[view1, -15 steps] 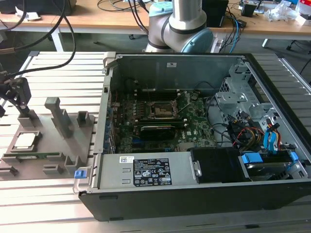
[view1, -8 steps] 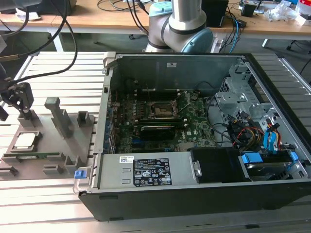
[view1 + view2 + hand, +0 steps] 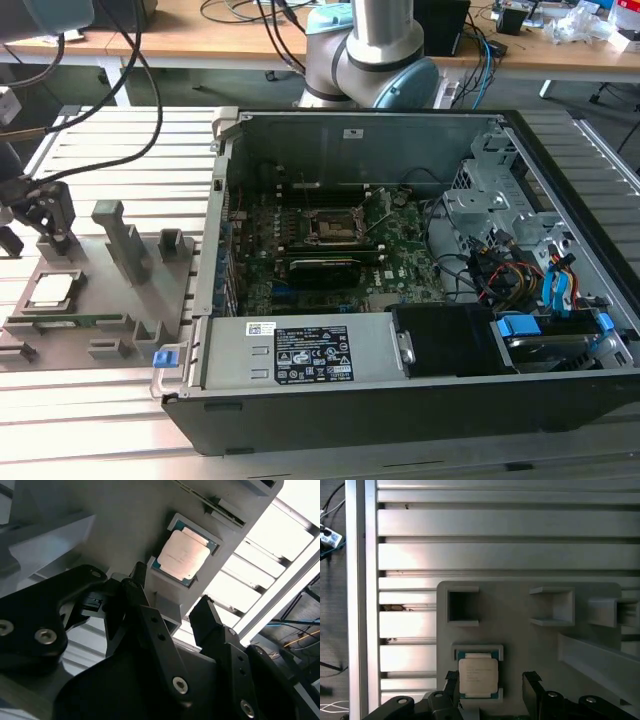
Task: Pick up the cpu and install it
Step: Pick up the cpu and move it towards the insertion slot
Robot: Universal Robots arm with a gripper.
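Gripper [image 3: 491, 684] poised at grey plastic tray [image 3: 520, 625]; fingers [image 3: 532, 692] spread apart, nothing held. Cpu [image 3: 478, 676] flat in square tray recess, metal top up, seen in first wrist view between the two fingertips and nearer one; contact cannot be told. Exterior view: tray on slatted aluminium table [image 3: 90, 400] toward exterior view's left; open computer case [image 3: 420, 420] beside it, its motherboard socket [image 3: 335, 227] well apart from cpu.
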